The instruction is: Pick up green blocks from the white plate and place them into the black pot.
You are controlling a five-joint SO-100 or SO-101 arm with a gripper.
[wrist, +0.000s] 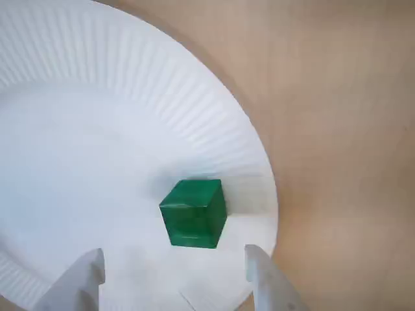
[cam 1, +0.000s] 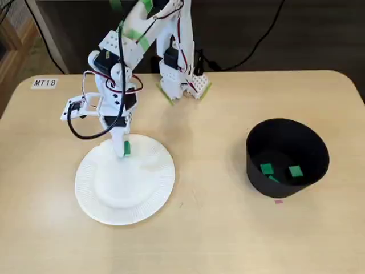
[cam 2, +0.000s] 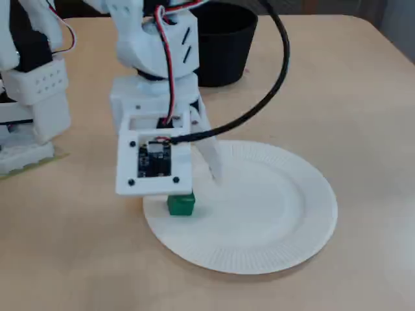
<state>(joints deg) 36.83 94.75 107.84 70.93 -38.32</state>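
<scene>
Your jaws stand spread, gripping nothing; the small green cube [wrist: 193, 214] sits just ahead of their tips on the white ribbed paper plate [wrist: 97, 97], near its rim. Well apart on the tan counter [cam 1: 217, 228], the round black pot [cam 1: 255, 174] holds other green blocks [cam 1: 266, 169].

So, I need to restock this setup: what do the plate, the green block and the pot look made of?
Plate: probably paper, matte white, with a fluted rim. Green block: smooth, faintly glossy faces and crisp edges; plastic or painted wood, can't tell. Pot: matte black, thin wall; possibly plastic, unclear.
</scene>
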